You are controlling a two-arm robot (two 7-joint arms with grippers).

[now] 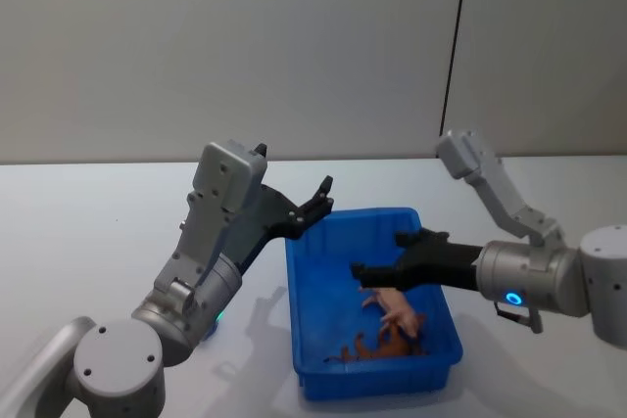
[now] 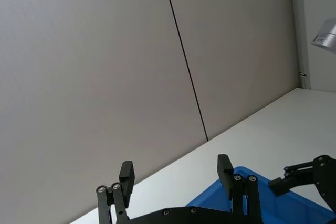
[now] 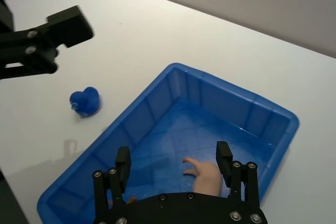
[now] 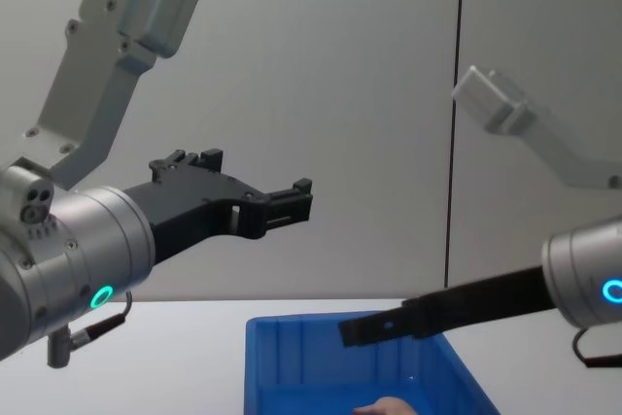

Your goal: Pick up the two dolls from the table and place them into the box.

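Left claw, right claw agape; pale doll diagonal in box (brown doll along near wall).

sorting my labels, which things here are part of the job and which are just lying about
Job: pink doll and brown doll, both in the blue box; left tool and right tool, both open.
Lying about: small blue toy on the table.
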